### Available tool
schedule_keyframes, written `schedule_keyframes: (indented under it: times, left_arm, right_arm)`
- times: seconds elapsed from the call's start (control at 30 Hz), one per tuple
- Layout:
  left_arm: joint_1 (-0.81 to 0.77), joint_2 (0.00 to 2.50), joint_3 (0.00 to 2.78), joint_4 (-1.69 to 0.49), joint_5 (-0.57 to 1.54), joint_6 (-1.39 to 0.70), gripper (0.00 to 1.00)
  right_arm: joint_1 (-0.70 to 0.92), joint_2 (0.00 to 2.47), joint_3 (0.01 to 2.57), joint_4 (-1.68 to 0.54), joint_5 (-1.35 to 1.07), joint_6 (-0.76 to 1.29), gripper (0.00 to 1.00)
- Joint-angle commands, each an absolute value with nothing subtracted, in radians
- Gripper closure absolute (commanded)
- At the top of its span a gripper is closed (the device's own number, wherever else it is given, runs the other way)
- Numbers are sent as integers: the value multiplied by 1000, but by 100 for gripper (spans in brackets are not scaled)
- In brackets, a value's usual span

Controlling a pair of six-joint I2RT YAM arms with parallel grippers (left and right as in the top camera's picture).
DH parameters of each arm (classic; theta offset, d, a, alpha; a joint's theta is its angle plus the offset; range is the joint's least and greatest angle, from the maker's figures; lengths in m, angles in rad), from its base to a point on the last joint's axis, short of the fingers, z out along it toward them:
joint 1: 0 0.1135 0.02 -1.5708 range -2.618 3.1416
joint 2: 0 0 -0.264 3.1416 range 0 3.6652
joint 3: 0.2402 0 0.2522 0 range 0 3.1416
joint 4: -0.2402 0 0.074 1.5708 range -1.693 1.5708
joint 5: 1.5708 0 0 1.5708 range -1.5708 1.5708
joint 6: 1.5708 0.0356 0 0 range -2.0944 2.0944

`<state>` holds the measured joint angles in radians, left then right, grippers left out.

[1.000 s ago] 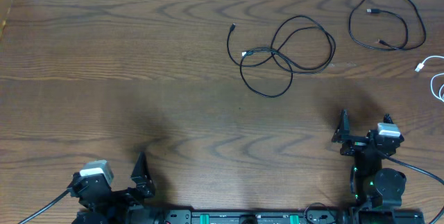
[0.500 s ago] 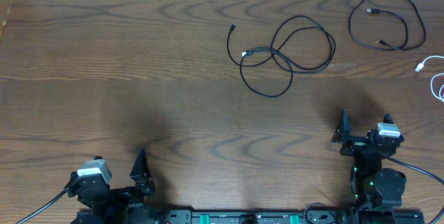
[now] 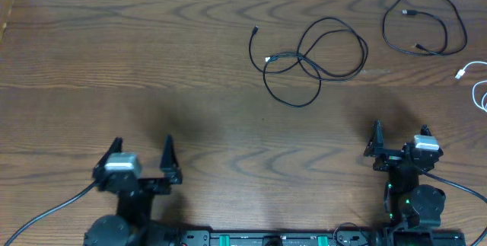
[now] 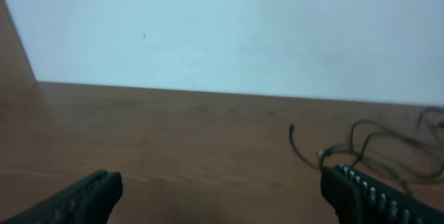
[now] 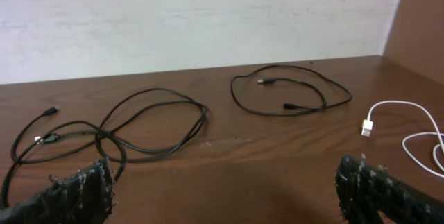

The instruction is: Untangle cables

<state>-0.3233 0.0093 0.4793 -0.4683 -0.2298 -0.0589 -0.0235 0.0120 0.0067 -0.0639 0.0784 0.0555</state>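
Note:
A looped black cable (image 3: 312, 59) lies at the table's far middle; it also shows in the right wrist view (image 5: 132, 130) and the left wrist view (image 4: 368, 148). A second black cable (image 3: 426, 29) lies coiled at the far right, also seen in the right wrist view (image 5: 291, 96). A white cable (image 3: 475, 82) runs off the right edge and shows in the right wrist view (image 5: 409, 130). My left gripper (image 3: 142, 154) is open and empty near the front left. My right gripper (image 3: 399, 135) is open and empty at the front right, short of the cables.
The wooden table (image 3: 152, 63) ends at a white wall (image 5: 194, 16) along its far edge. A wooden side panel (image 5: 423, 16) stands at the right. The arm bases and their thick black cables sit along the front edge.
My left gripper has moved forward and a little right, away from the front edge, and now points straight ahead. The right arm and the cables have not moved.

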Motion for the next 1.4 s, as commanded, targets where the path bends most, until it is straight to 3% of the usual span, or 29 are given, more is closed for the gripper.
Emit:
schedule_keyframes:
  times: [0.0,0.27,0.83,1.0,1.37]
  left_arm:
    - [-332,2,410,-421,-203,-1,3]
    - [-292,1,288,-324,-160,-20,3]
    - [-22,1,137,-290,-33,-19,3]
    - [3,1,13,-78,-33,-11,3]
    - [15,1,4,-73,15,51,3]
  right_arm:
    - [-19,6,5,-68,80,44,1]
    - [-19,6,5,-68,80,44,1]
    - [-19,6,5,-68,80,44,1]
    - [-19,6,5,-68,80,44,1]
    - [-19,6,5,-68,80,44,1]
